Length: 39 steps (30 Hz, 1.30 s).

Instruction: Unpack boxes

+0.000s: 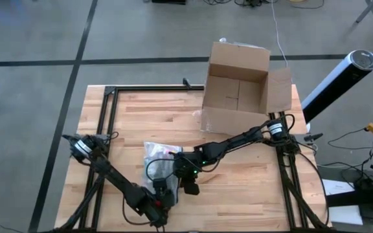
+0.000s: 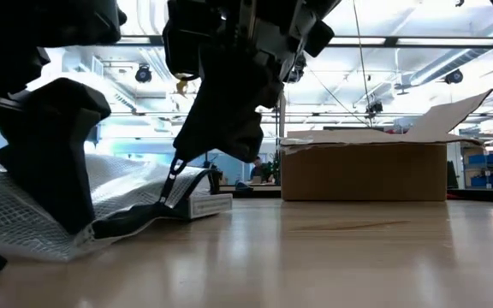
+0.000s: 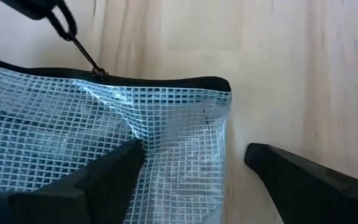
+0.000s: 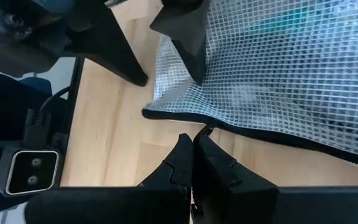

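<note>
This is a large industrial lab or workshop hall rather than a home: the pale butcher-block wooden table [image 1: 238, 175] stands on a black metal frame [image 1: 105, 110] over a bare grey concrete floor marked with dark painted lines [image 1: 86, 39], with loose cables [image 1: 274, 26] trailing across it. Looking level across the table, the room opens into a high ceiling of exposed white beams and ducts [image 2: 383, 60] with round hanging lamps [image 2: 143, 74]. Blue storage bins on shelving [image 2: 490, 167] stand at the far side.

One cardboard box [image 1: 238, 87], one mesh pouch [image 1: 157, 154], two grippers.
</note>
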Available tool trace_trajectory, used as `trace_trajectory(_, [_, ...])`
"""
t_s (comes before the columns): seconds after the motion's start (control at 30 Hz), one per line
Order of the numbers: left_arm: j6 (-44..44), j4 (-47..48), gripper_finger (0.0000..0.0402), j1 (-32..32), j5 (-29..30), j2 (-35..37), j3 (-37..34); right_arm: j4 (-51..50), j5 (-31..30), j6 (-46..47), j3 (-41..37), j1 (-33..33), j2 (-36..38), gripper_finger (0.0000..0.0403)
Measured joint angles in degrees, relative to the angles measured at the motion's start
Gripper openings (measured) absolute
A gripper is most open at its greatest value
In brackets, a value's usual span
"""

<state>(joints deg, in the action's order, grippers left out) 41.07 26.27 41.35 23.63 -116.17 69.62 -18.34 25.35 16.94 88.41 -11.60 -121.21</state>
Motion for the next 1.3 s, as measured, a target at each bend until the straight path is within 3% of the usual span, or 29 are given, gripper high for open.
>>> trace_trajectory(0.17, [0.6, 2.4, 0.0301, 0.0, 2.7, -0.3, 1.2, -0.2, 0.2, 0.0, 0.1, 0.0, 0.0, 0.0000])
trace_trajectory(0.3, [3.0, 2.7, 0.0258, -0.1, 4.0, -0.3, 1.2, -0.7, 0.5, 0.0, 0.1, 0.0, 0.0, 0.0000])
trace_trajectory(0.47, [4.7, 3.3, 0.0176, -0.5, 4.4, -0.4, 1.1, -0.9, 0.6, 0.0, 0.1, 0.0, 0.0, 0.0000])
trace_trajectory(0.67, [4.5, 3.9, 0.0041, -1.2, 3.7, -0.5, 0.9, -1.8, 0.7, 0.0, 0.1, 0.0, 0.0, 0.0000])
trace_trajectory(0.73, [4.5, 3.8, 0.0012, -1.3, 3.0, -0.5, 0.9, -2.3, 0.7, -0.1, 0.1, 0.0, 0.0, 0.0000])
trace_trajectory(0.97, [4.4, 4.7, 0.0000, -1.3, 1.4, 0.4, 2.2, -4.5, 0.0, -1.5, 0.1, 0.0, 0.0, 0.0000])
trace_trajectory(1.3, [2.0, 7.0, 0.0000, -0.3, -0.7, 4.7, 3.4, -10.0, -5.4, -5.3, 0.1, 2.4, 0.0, 0.0000])
